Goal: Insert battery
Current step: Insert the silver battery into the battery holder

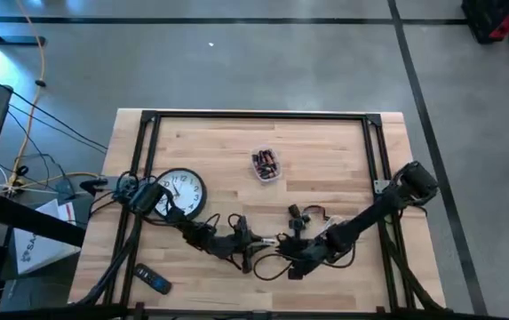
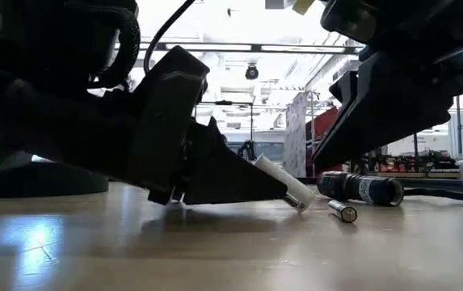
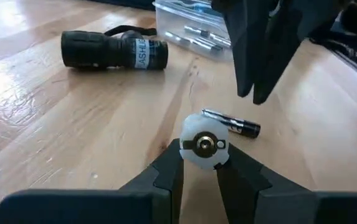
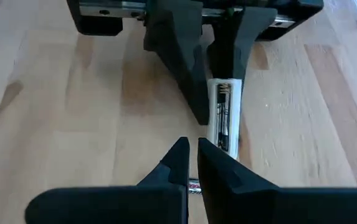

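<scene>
The left gripper (image 3: 198,171) is clamped on the white holder (image 3: 204,144). A loose battery (image 3: 233,126) lies on the table just beyond, the flashlight (image 3: 113,50) farther off. The right gripper (image 4: 190,160) hovers with its jaws almost together, seemingly empty. We fear a nudge could roll the battery or twist the holder.

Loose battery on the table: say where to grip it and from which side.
Grip the battery across its middle, coming straight down from above: it lies flat on the table, its round sides free. The right end effector hangs just over it; the left end effector holds the white holder.
</scene>
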Controlling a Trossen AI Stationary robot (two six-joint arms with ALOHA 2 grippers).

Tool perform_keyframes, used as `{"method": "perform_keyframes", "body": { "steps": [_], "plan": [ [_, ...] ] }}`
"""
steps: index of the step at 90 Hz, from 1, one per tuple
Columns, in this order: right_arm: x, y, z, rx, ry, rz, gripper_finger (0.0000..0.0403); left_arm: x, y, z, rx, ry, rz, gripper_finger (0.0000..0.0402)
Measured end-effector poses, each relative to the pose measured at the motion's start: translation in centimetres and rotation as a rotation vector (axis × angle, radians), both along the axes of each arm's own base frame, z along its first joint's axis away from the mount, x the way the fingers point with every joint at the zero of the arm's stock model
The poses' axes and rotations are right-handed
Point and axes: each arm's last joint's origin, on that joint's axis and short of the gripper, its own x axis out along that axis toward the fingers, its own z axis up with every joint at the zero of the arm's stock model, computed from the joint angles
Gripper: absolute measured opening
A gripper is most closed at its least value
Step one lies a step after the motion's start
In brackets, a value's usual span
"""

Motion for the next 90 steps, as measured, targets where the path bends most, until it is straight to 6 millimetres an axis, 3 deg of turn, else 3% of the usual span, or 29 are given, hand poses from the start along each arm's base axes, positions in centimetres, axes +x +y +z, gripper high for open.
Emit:
{"method": "perform_keyframes", "body": {
  "steps": [35, 76, 90],
  "plan": [
    [-1.4, 1.6, 0.4, -0.068, 0.051, 0.202, 0.0001, -0.3, 0.0, -0.7, 0.024, 0.076, -0.035, 0.0062],
    [0.4, -1.9, 0.5, -0.153, 0.244, 0.507, 0.0002, -0.3, 0.1, -1.0, 0.028, 0.105, -0.045, 0.0062],
    [1.2, -2.1, 1.3, -0.216, 0.215, 0.628, 0.0032, -0.3, 0.3, -1.0, 0.028, 0.107, -0.041, 0.0062]
  ]
}}
